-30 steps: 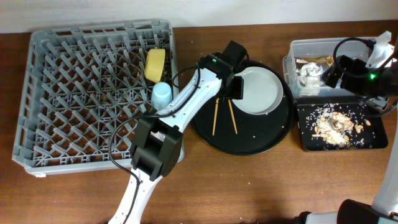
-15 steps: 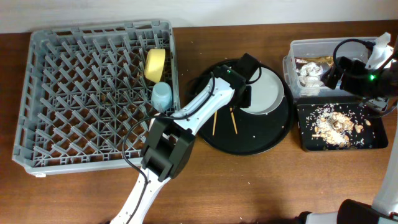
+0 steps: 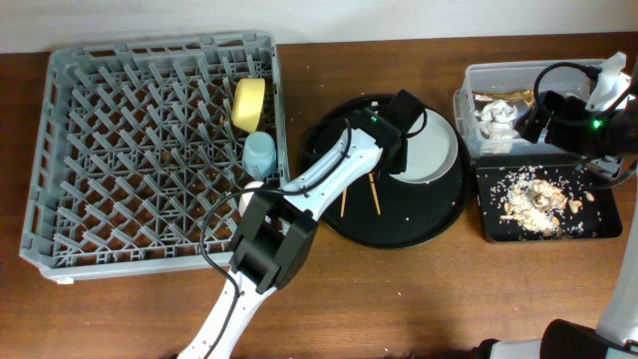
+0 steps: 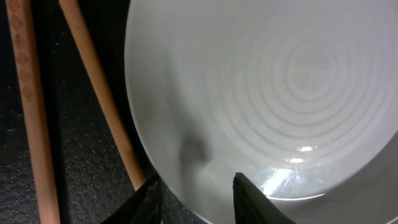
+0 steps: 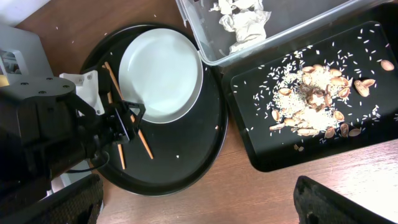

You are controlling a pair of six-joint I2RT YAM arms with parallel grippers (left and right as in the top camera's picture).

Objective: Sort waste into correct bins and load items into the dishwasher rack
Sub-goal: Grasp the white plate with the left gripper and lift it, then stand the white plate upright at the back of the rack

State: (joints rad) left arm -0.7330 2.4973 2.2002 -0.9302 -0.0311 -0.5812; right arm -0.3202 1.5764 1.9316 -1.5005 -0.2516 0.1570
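Observation:
The pale grey plate [image 3: 431,150] lies on the round black tray [image 3: 399,224], with the two chopsticks [image 3: 374,191] just left of it. My left gripper [image 3: 399,150] is closing, and its jaws straddle the plate's left rim [image 4: 267,93]; one chopstick [image 4: 99,93] runs beside the left finger [image 4: 146,199]. My right gripper [image 3: 543,115] hovers open and empty high over the bins [image 5: 199,208]. The clear tub [image 3: 518,75] holds white tissue [image 3: 495,118] and a brown wrapper [image 3: 498,99]. The black rectangular tray [image 3: 598,227] holds food scraps [image 3: 533,199]. The pink cup is partly hidden behind my left arm.
The grey dishwasher rack [image 3: 100,199] fills the left side, with the yellow bowl [image 3: 248,103] and the blue cup [image 3: 259,153] standing at its right edge. White crumbs are scattered on both trays. The left arm stretches from the front edge across the round tray.
My left gripper has moved right onto the plate's left rim, and the plate has shifted slightly right. The right arm has not moved.

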